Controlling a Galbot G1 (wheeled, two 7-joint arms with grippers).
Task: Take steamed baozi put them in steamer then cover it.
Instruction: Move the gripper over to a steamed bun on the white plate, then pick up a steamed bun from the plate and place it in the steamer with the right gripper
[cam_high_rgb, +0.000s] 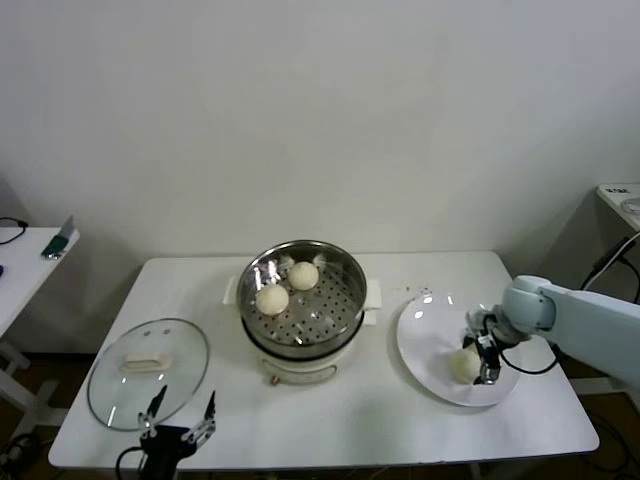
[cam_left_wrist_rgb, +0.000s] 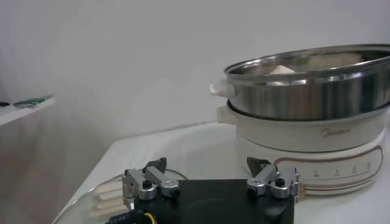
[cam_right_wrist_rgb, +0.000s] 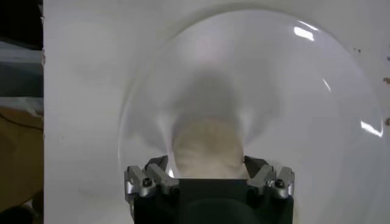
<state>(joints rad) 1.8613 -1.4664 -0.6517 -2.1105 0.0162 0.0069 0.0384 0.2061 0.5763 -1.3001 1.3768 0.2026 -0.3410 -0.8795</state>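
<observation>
Baozi (cam_high_rgb: 465, 364) on the plate (cam_high_rgb: 425, 340) sits between the lowered right claw's (cam_high_rgb: 484, 359) spread fingers.

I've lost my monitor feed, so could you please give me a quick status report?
Right gripper down on the plate, straddling a baozi. Left gripper idle, open by the cover. Two baozi in the steamer; nothing in the way.

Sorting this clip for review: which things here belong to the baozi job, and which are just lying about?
Job: two baozi in the steamer; one baozi on the white plate between the right pincer fingers; glass cover; left pincer, idle.

Lying about: side table, green object.
</observation>
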